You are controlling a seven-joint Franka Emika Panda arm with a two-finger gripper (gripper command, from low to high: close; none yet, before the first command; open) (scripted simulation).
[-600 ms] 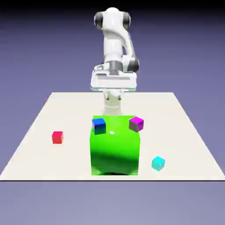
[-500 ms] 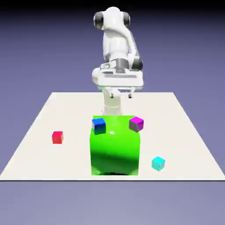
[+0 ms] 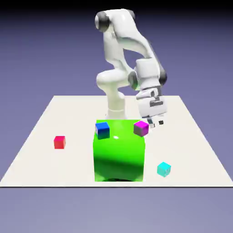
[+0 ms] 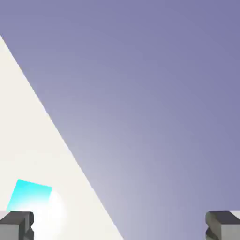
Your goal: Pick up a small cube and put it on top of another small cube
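The small cyan cube rests on the white table near its front edge, to the exterior view's right of the big green cube. My gripper hangs in the air above and behind the cyan cube, just right of the green cube's top. It is open and holds nothing. The hand view has the cyan cube at the lower left, just above the left fingertip. Nothing lies between the fingertips of the gripper.
A blue cube and a magenta cube sit on top of the green cube, the magenta one close to my gripper. A red cube lies on the table at the exterior view's left.
The arm has swung from above the table's back middle to the exterior view's right and come down beside the magenta cube. No cube has moved.
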